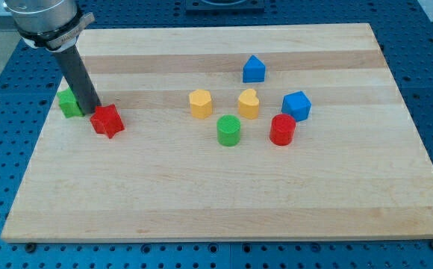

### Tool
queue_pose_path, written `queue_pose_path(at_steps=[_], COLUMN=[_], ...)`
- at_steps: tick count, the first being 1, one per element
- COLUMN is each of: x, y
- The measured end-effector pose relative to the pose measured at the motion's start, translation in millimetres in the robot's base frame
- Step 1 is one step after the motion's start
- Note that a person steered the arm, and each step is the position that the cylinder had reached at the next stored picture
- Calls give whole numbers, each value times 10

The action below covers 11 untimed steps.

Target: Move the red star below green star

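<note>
Red star (107, 120), faceted and bright, sits at the surface's (201, 202) left side, touching my tip (95, 112) at its upper-left edge. Green star (70, 103) lies just beyond, half hidden behind my rod; I carry no hand.

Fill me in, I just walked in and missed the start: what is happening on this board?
A robot arm is pushing blocks with a dark rod. My tip sits between the green star and the red star, at the red one's upper-left edge. The red star lies right of and slightly below the green star, not yet under it. The other blocks form a cluster further to the view's right, away from the rod.
</note>
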State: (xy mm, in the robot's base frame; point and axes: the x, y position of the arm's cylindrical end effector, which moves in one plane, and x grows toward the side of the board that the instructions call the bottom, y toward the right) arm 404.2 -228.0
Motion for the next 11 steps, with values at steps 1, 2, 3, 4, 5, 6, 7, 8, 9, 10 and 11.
queue_pose_path(at_steps=[1,2,3,4,5,6,7,8,9,10,11], x=[0,0,0,21,245,378,378,378,379,379,407], y=[115,360,672,945,1034,1034,965,840,679,525,388])
